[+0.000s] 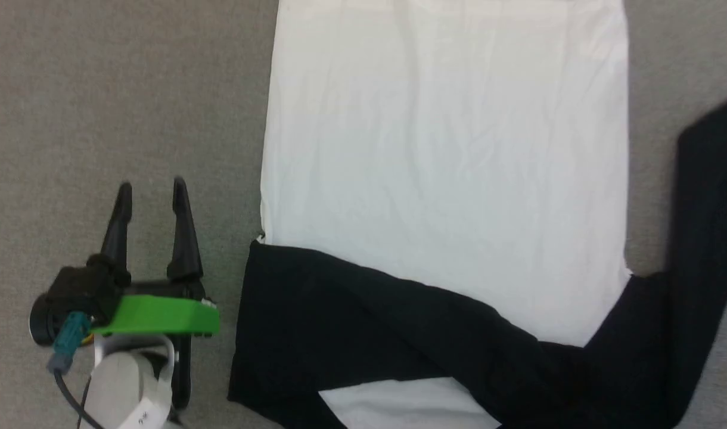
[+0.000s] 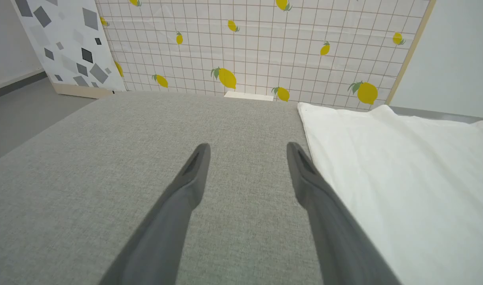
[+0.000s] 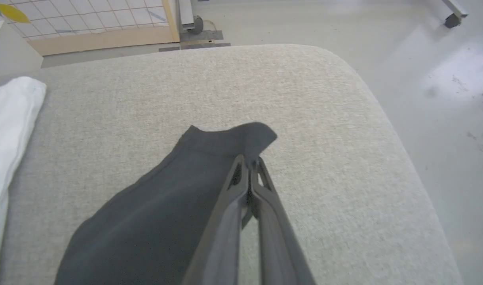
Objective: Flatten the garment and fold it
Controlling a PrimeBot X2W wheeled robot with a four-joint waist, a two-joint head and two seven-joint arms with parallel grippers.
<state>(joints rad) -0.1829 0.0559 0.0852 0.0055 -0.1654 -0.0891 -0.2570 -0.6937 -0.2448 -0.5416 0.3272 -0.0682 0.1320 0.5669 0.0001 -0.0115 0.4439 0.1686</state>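
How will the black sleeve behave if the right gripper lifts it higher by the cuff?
Probably floppy: the sleeve hangs bent and limp from the right gripper. Likely light, as the garment is thin cloth with shallow wrinkles. It may slip out, since the right gripper pinches just its edge.

A: Where's the left gripper (image 1: 152, 186)?
B: Lower left of the head view, fingers pointing up, spread wide, pale forearm (image 1: 125, 387) below.
A: And the right gripper (image 3: 250, 160)?
B: Fingers pressed together, pinching the garment (image 3: 166, 190).
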